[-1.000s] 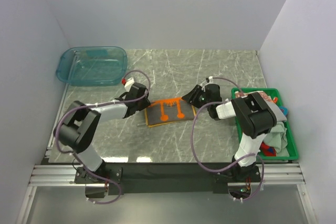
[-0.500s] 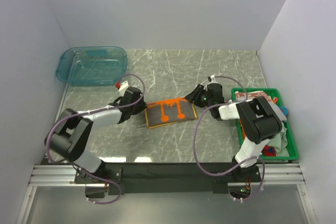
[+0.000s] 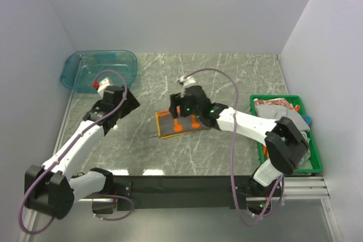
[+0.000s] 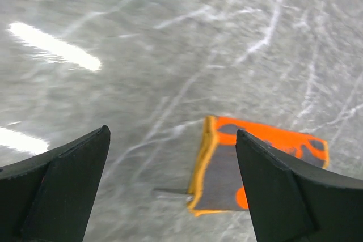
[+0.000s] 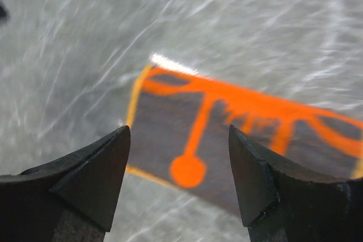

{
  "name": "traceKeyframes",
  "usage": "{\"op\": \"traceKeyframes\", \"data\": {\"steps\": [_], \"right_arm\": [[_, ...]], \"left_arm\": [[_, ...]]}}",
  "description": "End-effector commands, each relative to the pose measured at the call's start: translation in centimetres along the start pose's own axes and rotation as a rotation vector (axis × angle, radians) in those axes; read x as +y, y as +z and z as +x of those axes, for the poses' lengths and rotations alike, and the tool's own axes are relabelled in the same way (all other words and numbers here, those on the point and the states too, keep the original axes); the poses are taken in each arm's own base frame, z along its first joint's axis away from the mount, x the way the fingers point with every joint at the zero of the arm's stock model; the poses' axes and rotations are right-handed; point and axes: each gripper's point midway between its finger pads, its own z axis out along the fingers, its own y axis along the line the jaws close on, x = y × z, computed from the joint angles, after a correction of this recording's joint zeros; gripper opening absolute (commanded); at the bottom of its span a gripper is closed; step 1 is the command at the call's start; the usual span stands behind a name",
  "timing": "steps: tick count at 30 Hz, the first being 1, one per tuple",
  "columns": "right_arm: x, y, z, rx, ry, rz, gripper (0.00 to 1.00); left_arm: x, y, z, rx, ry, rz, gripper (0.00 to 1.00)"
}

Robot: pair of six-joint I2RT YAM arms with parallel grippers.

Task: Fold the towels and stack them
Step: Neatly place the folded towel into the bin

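Note:
A folded orange-brown towel (image 3: 182, 124) with orange lines lies flat mid-table. My right gripper (image 3: 186, 113) hovers over its far edge, open. In the right wrist view the towel (image 5: 227, 134) shows between and beyond the spread fingers (image 5: 85, 179), which hold nothing; the gripper (image 5: 178, 174) is above it. My left gripper (image 3: 126, 106) stands left of the towel, apart from it and open. The left wrist view shows the towel's yellow-edged end (image 4: 255, 162) ahead, partly hidden by the right finger (image 4: 295, 196); the gripper (image 4: 173, 185) is empty. More towels (image 3: 275, 107) lie in the crate.
A green plastic crate (image 3: 256, 101) sits at the table's right edge, partly hidden by the right arm. A clear teal tub (image 3: 99, 71) stands at the back left corner. White walls close in the table on three sides.
Both grippers have opened and let go of the towel. The left arm has pulled back to the left, away from it. The right arm has swung left over the folded towel.

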Motion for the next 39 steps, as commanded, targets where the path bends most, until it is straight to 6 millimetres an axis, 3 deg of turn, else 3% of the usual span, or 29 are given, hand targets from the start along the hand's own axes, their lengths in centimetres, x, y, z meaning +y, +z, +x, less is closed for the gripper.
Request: {"op": "traceKeyframes", "data": {"steps": [1, 2, 3, 4, 5, 6, 7, 8, 10, 11, 17, 27, 33, 35, 38, 39], "right_arm": [[1.4, 0.3, 3.7, 0.155, -0.163, 0.063, 0.77], [2.9, 0.6, 3.1, 0.149, -0.190, 0.042, 0.78], [4.6, 0.7, 3.9, 0.170, -0.221, 0.019, 0.78], [4.7, 1.3, 5.7, 0.223, -0.255, 0.044, 0.79], [5.9, 1.6, 5.0, 0.214, -0.275, 0.035, 0.79], [6.9, 1.5, 6.3, 0.249, -0.315, 0.029, 0.79], [6.8, 2.4, 7.4, 0.274, -0.344, 0.057, 0.78], [7.6, 2.7, 7.1, 0.271, -0.357, 0.055, 0.77], [8.0, 3.4, 9.2, 0.325, -0.396, 0.065, 0.75], [8.4, 3.8, 8.8, 0.319, -0.402, 0.072, 0.73], [8.3, 5.3, 12.1, 0.401, -0.490, 0.124, 0.67], [3.7, 5.5, 17.2, 0.531, -0.554, 0.278, 0.59], [2.0, 4.8, 18.8, 0.581, -0.527, 0.266, 0.35], [1.5, 4.7, 19.1, 0.594, -0.511, 0.249, 0.19], [2.1, 4.5, 19.0, 0.565, -0.475, 0.163, 0.03], [3.6, 4.8, 18.9, 0.548, -0.435, 0.075, 0.00]], "left_arm": [[2.0, -2.3, -1.0, 0.058, 0.032, -0.009, 0.99], [2.0, -3.1, -1.8, 0.037, 0.028, 0.009, 0.99], [2.2, -3.4, -2.2, 0.033, 0.046, 0.014, 0.99], [2.5, -3.7, -2.4, 0.031, 0.049, 0.016, 0.99], [3.2, -4.1, -3.1, 0.008, 0.040, 0.008, 0.99], [3.6, -4.2, -3.4, -0.001, 0.049, 0.004, 0.99], [3.9, -4.2, -3.5, -0.012, 0.045, 0.001, 0.99], [4.5, -4.1, -3.4, -0.018, 0.035, 0.005, 0.99], [4.9, -3.8, -2.9, -0.013, 0.028, 0.013, 0.99], [5.3, -3.5, -2.1, 0.007, 0.020, 0.020, 0.99], [5.4, -3.6, -3.0, -0.007, 0.024, 0.030, 0.99], [5.3, -3.3, -2.6, 0.013, 0.022, 0.054, 0.99], [4.2, -2.5, -1.0, 0.099, 0.004, 0.117, 0.99], [3.8, -2.2, -0.4, 0.128, -0.007, 0.135, 0.99], [3.7, -2.0, 0.3, 0.140, -0.048, 0.155, 0.99], [2.8, -2.1, 0.3, 0.140, -0.077, 0.199, 0.99]]}}
